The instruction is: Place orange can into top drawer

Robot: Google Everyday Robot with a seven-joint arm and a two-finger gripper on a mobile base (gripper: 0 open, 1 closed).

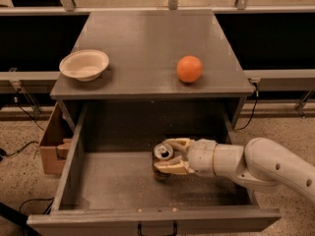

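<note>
Gripper: the gripper (161, 156) is inside the open drawer, right of its middle, reaching in from the right side.
Fingers: two pale fingers (171, 167) are opening around the can, one on its far side and one on its near side.
Can: the can (163, 151) stands roughly upright between the fingers, with its silver top and pull tab facing up. Its brownish body is mostly hidden by the near finger.
Can and floor: the base of the can is down at the drawer floor, but it cannot be told whether it touches.
Drawer: the drawer (113, 183) is pulled well out of the cabinet. Its grey floor is speckled with crumbs, and the can is the only thing in it.
Handle: a dark handle (156, 228) sits at the middle of the front panel, at the bottom edge of the view.
Arm: the white arm (268, 165) comes in low from the right, crossing over the drawer's right wall.
Cabinet top: the grey cabinet top (147, 33) carries two things, well apart.
Bowl: a pale bowl (84, 64) sits near the left front corner of the top.
Orange: a round orange (189, 69) sits right of the middle, near the front edge.
Box: a cardboard box (50, 144) stands on the floor just beside the left of the cabinet.
</note>
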